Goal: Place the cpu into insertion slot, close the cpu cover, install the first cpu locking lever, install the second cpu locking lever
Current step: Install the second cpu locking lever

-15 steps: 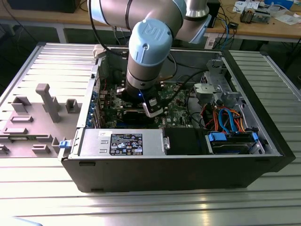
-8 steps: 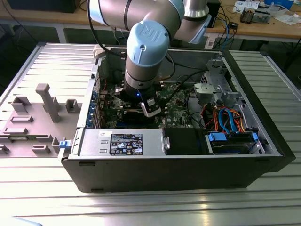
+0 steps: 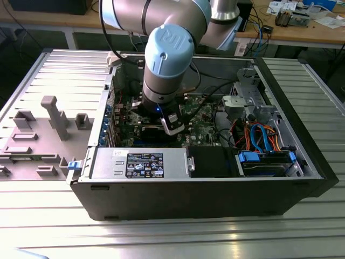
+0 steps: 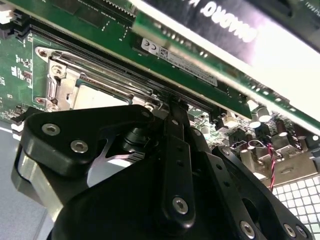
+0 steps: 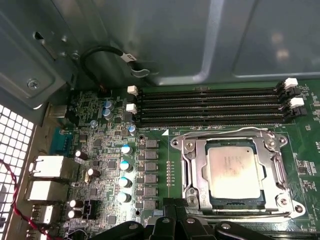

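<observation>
While my arm reaches down into the open case (image 3: 215, 199), room is tight: case walls on every side, and a card (image 4: 200, 75) edge just beside the gripper (image 5: 175, 227). I see the cpu (image 5: 235, 170) seated in the slot (image 5: 197, 172), its flat grey metal top showing through the square window of the silver cover (image 5: 272, 165), which lies down around it. Thin wire levers (image 5: 220, 132) run along the frame's edges. Black gripper linkage sits near the slot's edge; its fingers are shut on nothing.
</observation>
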### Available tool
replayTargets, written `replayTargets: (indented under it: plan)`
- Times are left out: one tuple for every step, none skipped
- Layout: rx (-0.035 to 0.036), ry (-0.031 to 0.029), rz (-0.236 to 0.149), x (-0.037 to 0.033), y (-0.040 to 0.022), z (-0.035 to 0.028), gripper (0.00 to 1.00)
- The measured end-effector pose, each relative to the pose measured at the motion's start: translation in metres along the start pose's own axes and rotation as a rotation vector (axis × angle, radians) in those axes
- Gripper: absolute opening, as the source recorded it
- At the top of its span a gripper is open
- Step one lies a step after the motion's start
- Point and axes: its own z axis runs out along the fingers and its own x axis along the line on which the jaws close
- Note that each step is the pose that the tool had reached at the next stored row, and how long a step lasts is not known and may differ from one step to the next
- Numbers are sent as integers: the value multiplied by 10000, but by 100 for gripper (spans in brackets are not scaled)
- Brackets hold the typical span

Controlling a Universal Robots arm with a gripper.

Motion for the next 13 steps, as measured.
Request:
replayTargets:
  plan:
    - [4, 1, 2, 1, -3, -5, 11]
    - [11, 4, 4, 2, -3, -16, 11]
    - [4, 5, 3, 2, -2, -23, 11]
    - [9, 11, 6, 4, 1, -38, 11]
    - [24, 18, 10, 7, 5, -56, 11]
    - [8, 18, 8, 8, 15, -73, 11]
    - [8, 19, 8, 9, 21, -88, 11]
    - [5, 22, 9, 9, 23, -91, 11]
    - [5, 23, 10, 9, 23, -91, 11]
    - [5, 24, 10, 9, 22, -91, 11]
    - [7, 25, 11, 10, 22, -92, 11]
    - [8, 28, 12, 8, 23, -93, 11]
    - [8, 31, 13, 7, 23, -93, 11]
